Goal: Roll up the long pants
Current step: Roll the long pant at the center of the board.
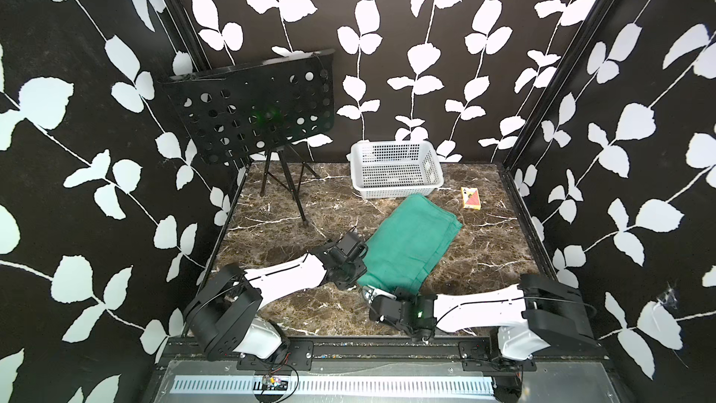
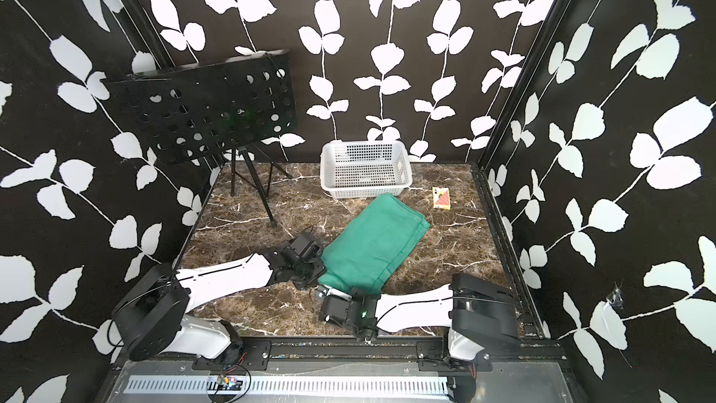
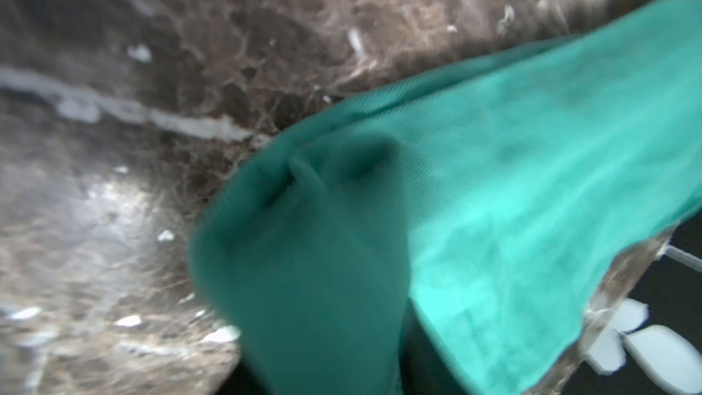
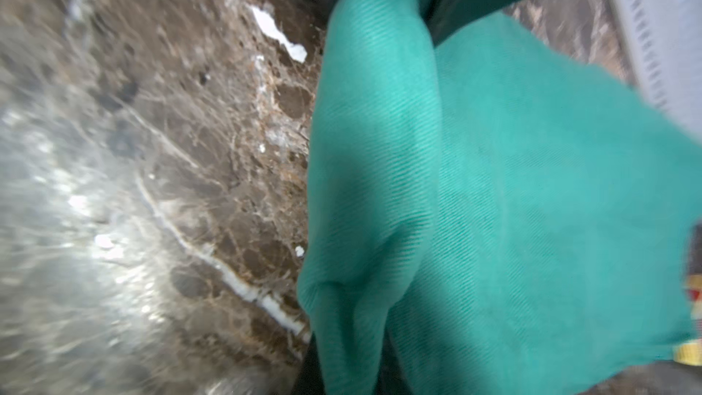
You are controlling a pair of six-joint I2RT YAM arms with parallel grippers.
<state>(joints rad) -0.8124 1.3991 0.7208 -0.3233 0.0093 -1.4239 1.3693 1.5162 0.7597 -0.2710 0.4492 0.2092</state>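
The long pants point(image 1: 410, 246) point(image 2: 372, 246) lie folded into a teal-green oblong on the marble table point(image 1: 484, 257), running from the near middle toward the basket. My left gripper point(image 1: 360, 277) point(image 2: 318, 276) sits at the near left edge of the cloth. In the left wrist view a broad fold of pants point(image 3: 532, 184) lies between its parted fingers, so the left gripper point(image 3: 323, 374) is open. My right gripper point(image 1: 369, 291) point(image 2: 326, 291) is at the near corner. It point(image 4: 349, 374) is shut on a narrow pinched ridge of the pants point(image 4: 494, 184).
A white perforated basket point(image 1: 395, 184) point(image 2: 366, 188) stands just beyond the pants' far end. A small card box point(image 1: 471, 198) point(image 2: 442, 198) lies to its right. A black music stand point(image 1: 252, 110) on a tripod occupies the back left.
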